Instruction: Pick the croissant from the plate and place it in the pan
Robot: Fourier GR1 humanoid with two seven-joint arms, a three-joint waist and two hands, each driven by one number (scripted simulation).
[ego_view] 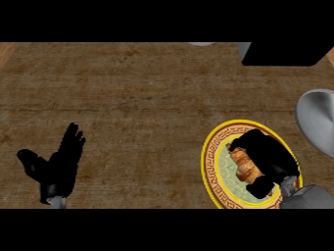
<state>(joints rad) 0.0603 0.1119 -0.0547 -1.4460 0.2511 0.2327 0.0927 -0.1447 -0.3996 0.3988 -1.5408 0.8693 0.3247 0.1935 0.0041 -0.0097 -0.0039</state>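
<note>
While the croissant [245, 165] lay on the yellow-rimmed plate [207, 157] at the near right, it was clasped by the curled fingers of the right hand [271, 156]. The left hand [58, 169] was held spread at the near left. The pan [328, 122] was set just right of the plate.

On the wooden tabletop [126, 98] are counted one croissant [243, 164], one yellow-rimmed plate [210, 166], one grey metal pan [327, 125] and one black block [281, 53], while two black hands are seen, the left hand [57, 166] and the right hand [269, 156].
</note>
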